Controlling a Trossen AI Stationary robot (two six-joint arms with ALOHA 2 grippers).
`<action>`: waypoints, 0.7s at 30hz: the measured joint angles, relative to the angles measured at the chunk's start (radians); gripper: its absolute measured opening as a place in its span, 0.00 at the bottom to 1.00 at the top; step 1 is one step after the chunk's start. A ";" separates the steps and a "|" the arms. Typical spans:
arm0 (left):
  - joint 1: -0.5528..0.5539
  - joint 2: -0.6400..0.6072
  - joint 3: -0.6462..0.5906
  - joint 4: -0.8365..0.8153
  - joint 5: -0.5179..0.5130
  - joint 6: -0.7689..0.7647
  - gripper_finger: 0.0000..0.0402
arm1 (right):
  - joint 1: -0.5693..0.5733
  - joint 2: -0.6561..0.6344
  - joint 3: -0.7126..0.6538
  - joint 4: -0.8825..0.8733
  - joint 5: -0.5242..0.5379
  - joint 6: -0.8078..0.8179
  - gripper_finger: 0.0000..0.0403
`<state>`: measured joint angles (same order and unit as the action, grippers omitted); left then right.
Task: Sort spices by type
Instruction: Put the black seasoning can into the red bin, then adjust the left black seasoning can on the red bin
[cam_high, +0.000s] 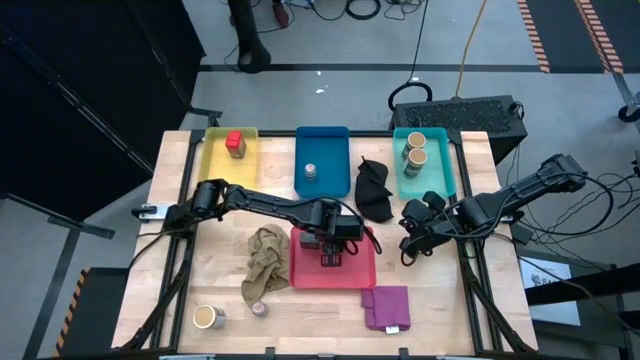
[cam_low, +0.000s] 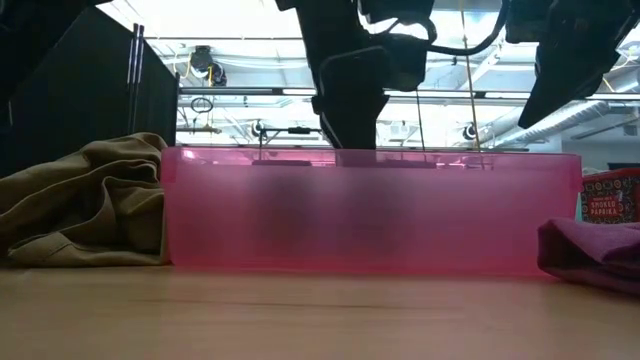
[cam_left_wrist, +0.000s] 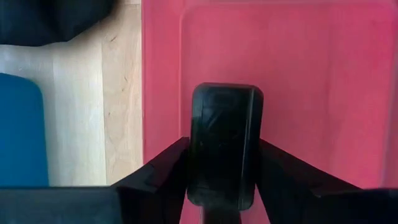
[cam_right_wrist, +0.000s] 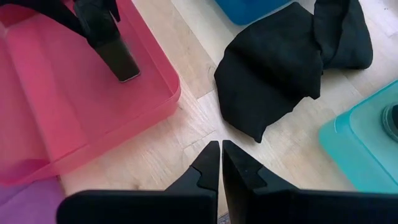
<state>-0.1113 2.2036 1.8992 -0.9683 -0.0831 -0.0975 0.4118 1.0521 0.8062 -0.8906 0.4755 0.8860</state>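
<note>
So the left gripper (cam_high: 331, 258) is down inside the pink tray (cam_high: 362, 272), and there's a dark grey rectangular tin (cam_left_wrist: 224, 144) sitting right between its fingers (cam_left_wrist: 158, 174). From the left wrist view the tin is a matte near-black block with rounded corners and a faint embossed pattern on its face. Its long axis runs straight out ahead of the gripper, in line with the fingers, not across them. The fingers sit along both long sides of the tin, but I honestly can't tell whether they're pressing on it or have a sliver of gap, so the hold is a cannot-tell for me. In the right wrist view the tin looks like it's standing tilted with one end on the tray floor.

The right gripper (cam_right_wrist: 221, 163) is off to the side of the tray, over bare table, fingers pinched fully together with nothing in them. The black cloth (cam_right_wrist: 292, 62) lies just ahead of it.

Other spices: a red cube (cam_high: 235, 143) in the yellow tray (cam_high: 215, 165), a tiny silver round tin (cam_high: 310, 172) in the blue tray (cam_high: 335, 165), two tan round jars (cam_high: 416, 148) in the teal tray (cam_high: 440, 180). One more tan jar (cam_high: 208, 317) and a small silver tin (cam_high: 259, 309) sit loose near the beige cloth (cam_high: 265, 258), well away from both grippers. A purple cloth (cam_high: 386, 306) is just past the pink tray's near corner.
</note>
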 joint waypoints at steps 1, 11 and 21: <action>0.000 0.000 0.000 0.001 0.000 0.000 0.44 | 0.000 0.000 0.000 0.000 0.000 0.000 0.00; 0.000 -0.009 0.000 0.029 -0.076 0.001 0.45 | 0.000 0.000 0.000 0.000 0.000 0.000 0.00; -0.010 -0.105 0.000 0.036 -0.133 -0.001 0.46 | 0.000 0.000 0.000 -0.001 0.001 -0.008 0.00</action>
<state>-0.1209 2.0984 1.8994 -0.9328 -0.2162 -0.0982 0.4118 1.0521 0.8062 -0.8913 0.4767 0.8779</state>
